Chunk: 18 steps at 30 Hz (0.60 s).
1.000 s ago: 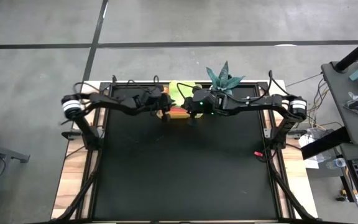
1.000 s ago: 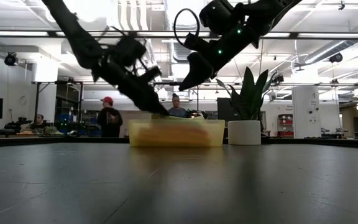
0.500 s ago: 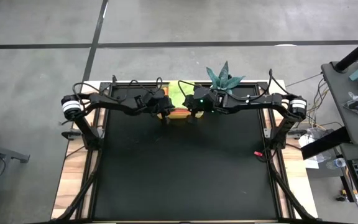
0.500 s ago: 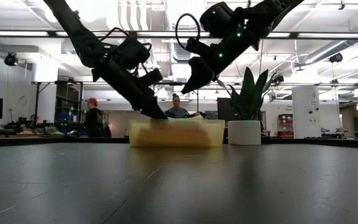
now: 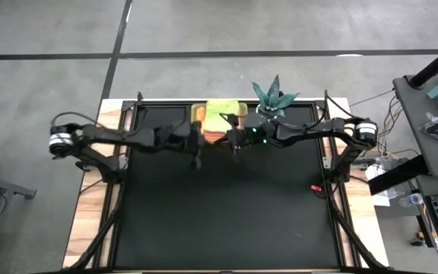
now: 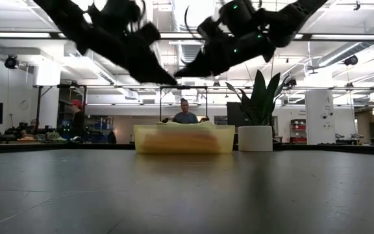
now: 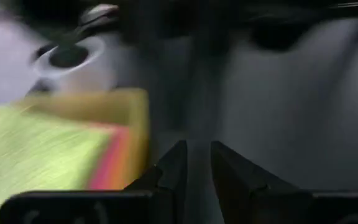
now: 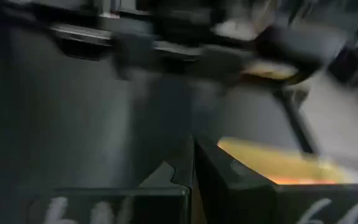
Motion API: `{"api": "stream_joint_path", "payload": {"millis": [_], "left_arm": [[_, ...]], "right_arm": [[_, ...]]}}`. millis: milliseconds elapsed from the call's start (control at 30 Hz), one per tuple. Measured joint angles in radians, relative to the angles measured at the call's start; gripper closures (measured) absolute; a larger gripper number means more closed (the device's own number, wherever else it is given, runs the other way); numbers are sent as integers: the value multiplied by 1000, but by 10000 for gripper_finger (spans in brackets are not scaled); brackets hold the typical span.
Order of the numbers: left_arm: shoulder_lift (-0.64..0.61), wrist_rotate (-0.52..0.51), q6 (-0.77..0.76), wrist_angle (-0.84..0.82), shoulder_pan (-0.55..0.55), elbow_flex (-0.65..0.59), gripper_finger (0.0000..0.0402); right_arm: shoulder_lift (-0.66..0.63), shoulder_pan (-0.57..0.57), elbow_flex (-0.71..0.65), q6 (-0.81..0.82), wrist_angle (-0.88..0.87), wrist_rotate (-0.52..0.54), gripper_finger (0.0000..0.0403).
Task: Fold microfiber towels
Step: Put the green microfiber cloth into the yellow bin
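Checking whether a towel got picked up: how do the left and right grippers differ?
The left arm's dark two-finger gripper shows a narrow gap between its fingers; the right arm's dark two-finger gripper has its fingers pressed together. Left hangs off the yellow translucent plastic tray's left front corner, right nearer its front middle. Both are empty and raised above the tray; the lime green microfiber towel lies inside.

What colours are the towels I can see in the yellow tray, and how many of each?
Lime green towel: 1
Pink towel: 1
Orange towel: 1
Total: 3 towels showing in the yellow tray; any others would be hidden underneath.
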Motion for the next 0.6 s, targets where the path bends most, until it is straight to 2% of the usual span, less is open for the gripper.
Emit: {"api": "stream_joint_path", "payload": {"millis": [100, 267, 367, 600], "left_arm": [[-75, 0, 0, 0, -135, -39, 344], [-190, 2, 11, -1, -306, -115, 344], [-258, -5, -12, 0, -347, -161, 344], [-405, -45, -59, 12, -347, -251, 344]], "right_arm": [[-2, 25, -73, -64, 170, 6, 394], [-31, 55, -160, -185, 272, 9, 394], [-68, 74, -202, -221, 351, 7, 394], [-154, 96, -309, -259, 479, 16, 394]]}}
